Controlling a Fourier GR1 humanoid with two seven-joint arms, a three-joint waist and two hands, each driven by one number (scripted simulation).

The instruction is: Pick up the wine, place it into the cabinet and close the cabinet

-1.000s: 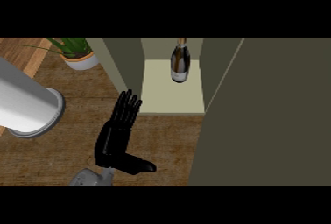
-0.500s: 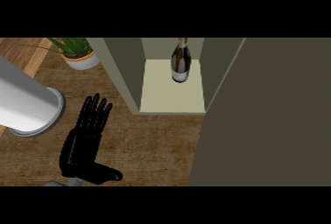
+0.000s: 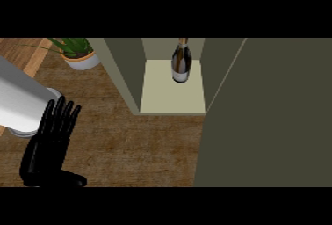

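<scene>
Since the earlier frames, we note that the left hand (image 3: pixel 47 149) has drawn away from the cabinet (image 3: pixel 124 74), moving leftward and toward the lower edge of the head view; half a second ago it lay nearer the cabinet's front. We find the hand now well to the left of the cabinet, over the wooden counter (image 3: pixel 142 145). Its fingers (image 3: pixel 62 116) are straight, held close side by side and pointing up the view, and its thumb (image 3: pixel 68 179) juts out toward the cabinet side. It holds nothing. The fingertips reach the lower end of a white cylinder (image 3: pixel 23 99) that lies still farther left of the cabinet; we cannot tell whether they touch it. The wine bottle (image 3: pixel 181 61) stands upright inside the cabinet, at the back of the pale shelf floor (image 3: pixel 170 99), in the same spot as in both earlier frames. The cabinet door (image 3: pixel 272 114) remains swung open and appears as a broad dark olive panel on the cabinet's right side. A potted plant (image 3: pixel 81 56) in a white pot sits on the counter just left of the cabinet's left wall, toward the back, unmoved.
</scene>
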